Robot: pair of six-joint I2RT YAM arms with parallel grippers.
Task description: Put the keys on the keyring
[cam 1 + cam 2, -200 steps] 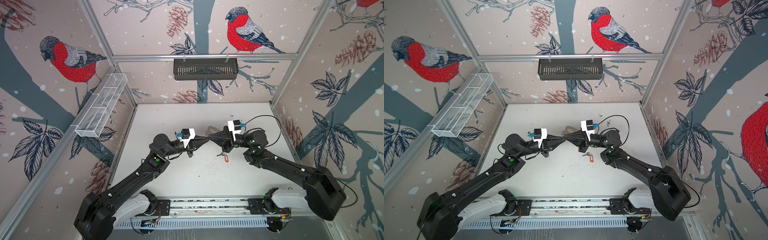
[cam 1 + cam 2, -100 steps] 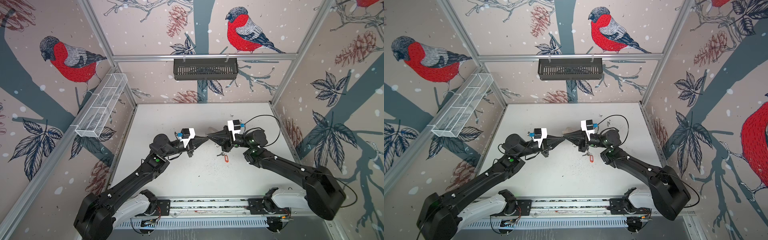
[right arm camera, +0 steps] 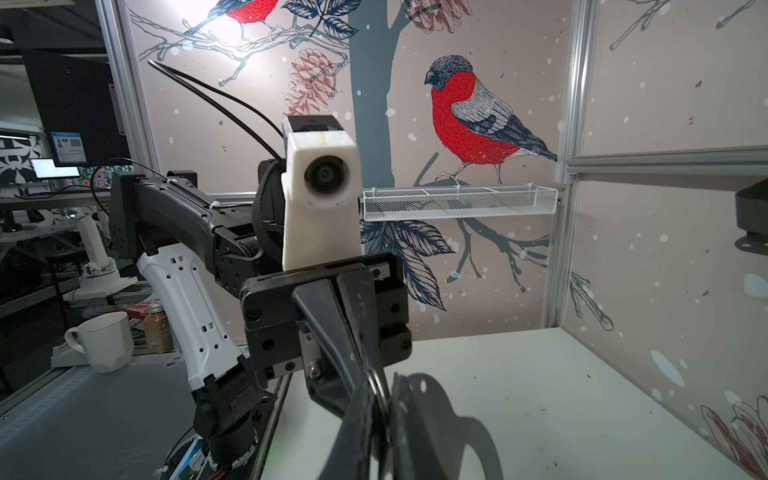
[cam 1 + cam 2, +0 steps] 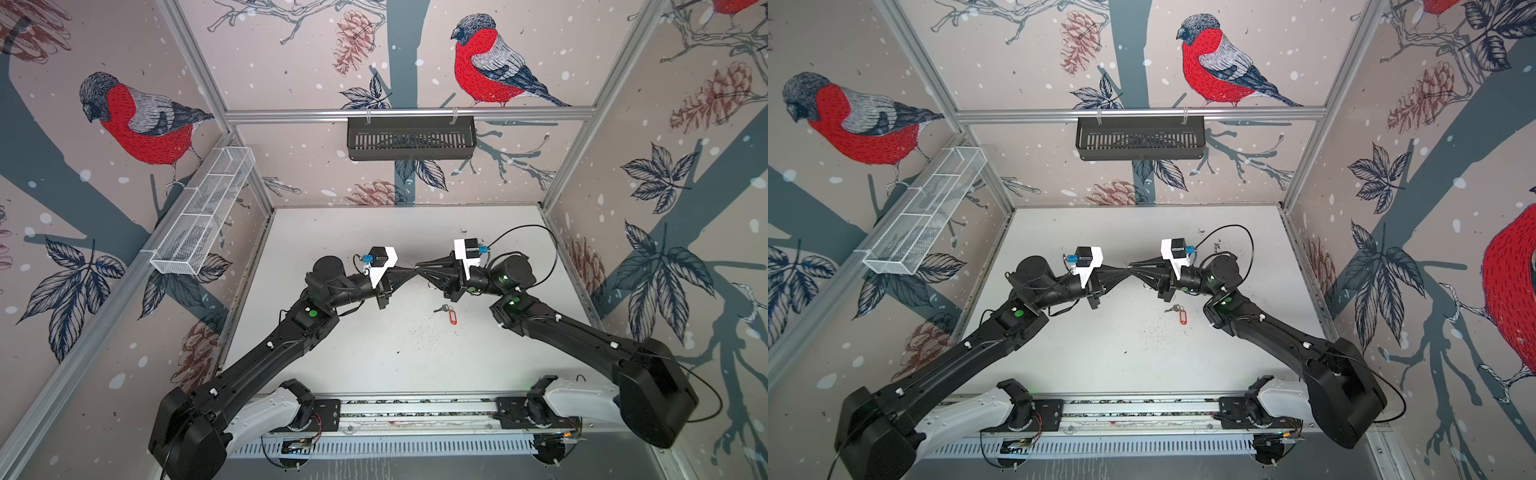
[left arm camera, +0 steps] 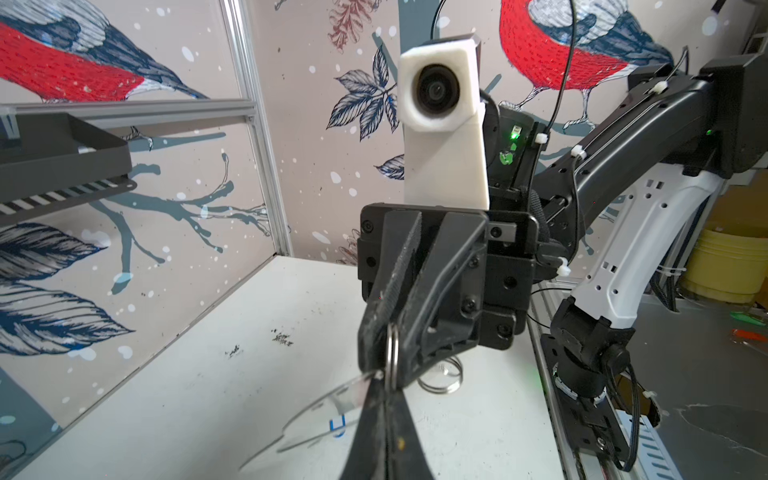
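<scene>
Table (image 4: pixel 374 353): white, scuffed. Both arms are raised above it, claws nose to nose in both top views.

Left gripper (image 4: pixel 410 272): jaws pressed fully together on the rim of the keyring (image 5: pixel 320 415). The clear plate fans out sideways from the tips, held off the table.

Right gripper (image 5: pixel 387 368): jaws nearly together around a metal ring (image 5: pixel 391 349), which stands edge-on at the plate's rim right at the left tips. Cannot tell whether they pinch the ring or only flank it.

Red-tagged key (image 4: pixel 452 317): flat on the table, below the right gripper and a little back toward its arm. Nothing touches it.

A blue scrap shows through the plate beside the left fingertips. It is too small to name.

Handling, my read:
- The plate looks light, thin, stiff and slick. An edge pinch would let it swivel, so clamp across the flat faces, close to the hole in use.
- The ring looks like hard springy steel, tiny and apt to squirt out. Hold it across its flat sides.
- The key set looks light and floppy at its joint. The tag is the broadest, flattest hold.
</scene>
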